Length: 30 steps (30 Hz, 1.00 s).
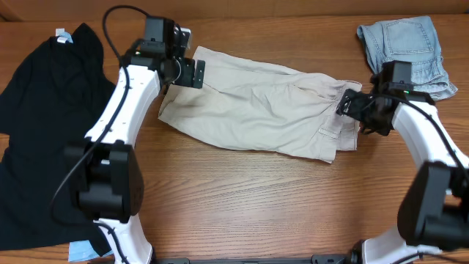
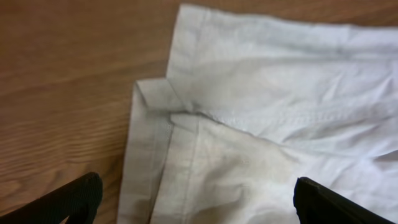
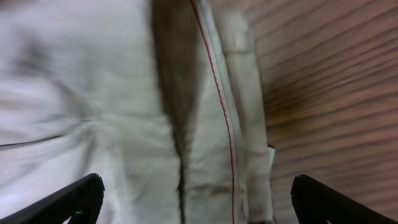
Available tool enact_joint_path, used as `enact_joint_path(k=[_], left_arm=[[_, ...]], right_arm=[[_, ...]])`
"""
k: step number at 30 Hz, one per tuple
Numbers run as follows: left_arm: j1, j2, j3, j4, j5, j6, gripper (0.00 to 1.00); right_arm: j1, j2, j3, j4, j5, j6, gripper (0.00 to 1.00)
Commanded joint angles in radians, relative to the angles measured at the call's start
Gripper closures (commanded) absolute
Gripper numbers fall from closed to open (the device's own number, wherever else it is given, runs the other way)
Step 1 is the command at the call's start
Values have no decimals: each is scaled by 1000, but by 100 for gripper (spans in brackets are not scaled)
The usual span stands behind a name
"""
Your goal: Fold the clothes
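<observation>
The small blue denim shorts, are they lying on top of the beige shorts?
No, the denim shorts lie off to the side by themselves, apart from the beige shorts.

Soft, even light from above. Overhead view sharp; the black top [image 1: 44, 110] at 9 o'clock swallows detail. Left wrist view slightly soft; right wrist view blurred, a dark fold shadow on the cream shorts [image 3: 93, 93] running down from 12 o'clock.

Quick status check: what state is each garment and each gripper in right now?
cream shorts, lying rumpled across the table's middle, held by neither gripper.
black top, spread out at the left side, unfolded.
denim shorts, folded flat in a compact stack at the far right corner.
left gripper, open, above the cream shorts' left end.
right gripper, open, above their right end.
</observation>
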Motion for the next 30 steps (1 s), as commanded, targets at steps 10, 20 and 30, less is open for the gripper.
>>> enact_joint_path(k=[10,20,30], left_arm=[[5,18,4,-39,120,27,0],[5,18,4,-40,219,27,5],[5,18,4,-58,233,27,11]], right_arm=[[-3,199,6,50,-100,-30,0],[-3,237,6,35,-456,-29,39],[-3,237,6,35,-500,-25,96]])
